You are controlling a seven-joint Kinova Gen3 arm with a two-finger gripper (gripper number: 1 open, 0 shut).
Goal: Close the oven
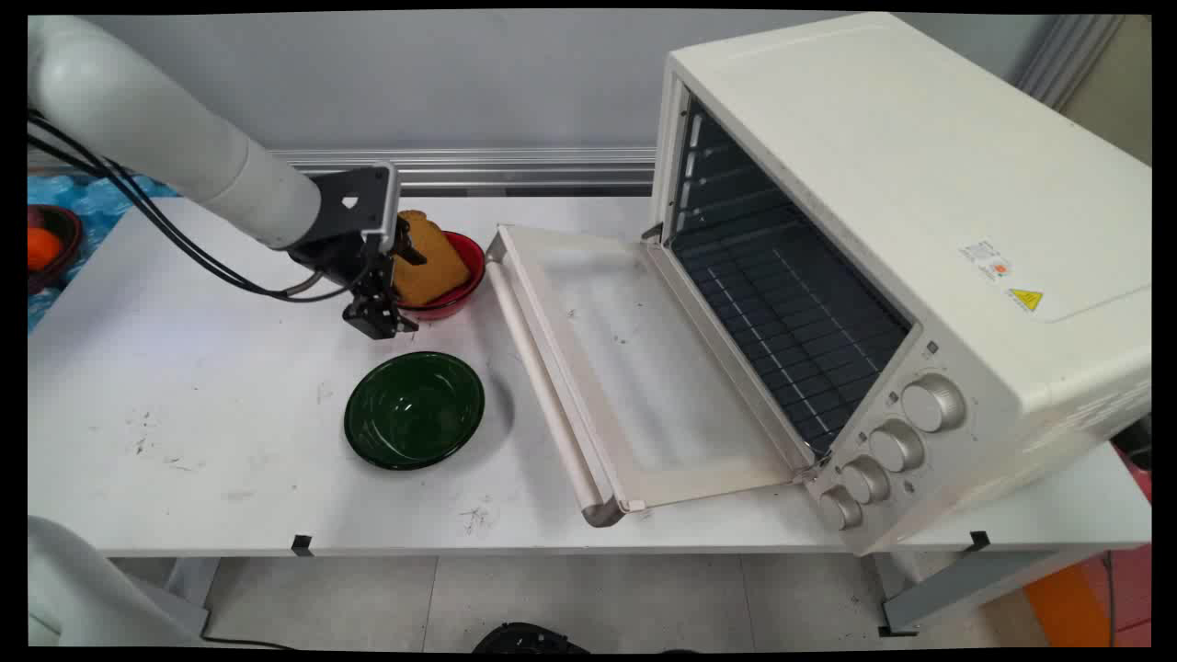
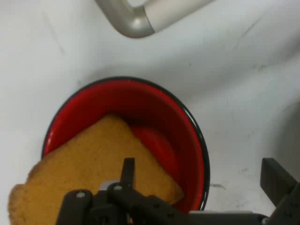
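White desk (image 1: 184, 414) carries everything. Biggest item is a white toaster oven (image 1: 919, 184) on the right side, angled, with a dark interior, a wire rack visible and four silver knobs (image 1: 897, 446) down its front corner. The oven door (image 1: 625, 368) is folded fully down, lying flat towards the left, and its long handle (image 1: 542, 368) runs along the outer edge. The handle's rounded far end also shows at the top of the hand view. A dark green bowl (image 1: 414, 409), glossy with nothing visible inside, sits left of the door near the desk middle. A red bowl (image 1: 464, 267) with a dark rim sits behind it, just beside the far end of the door handle. A slice of toasted bread (image 1: 428, 262) leans inside the red bowl, its top sticking above the rim. The claw (image 1: 377, 317) is low at the red bowl's left side, between the two bowls as the main view reads it. In the hand view the fingers are spread wide, one finger (image 2: 127, 168) over the bread and the other out past the bowl rim. It pinches nothing, and contact with the bread can't be confirmed. At the far left edge a dark bowl with an orange (image 1: 41, 246) sits off the desk.
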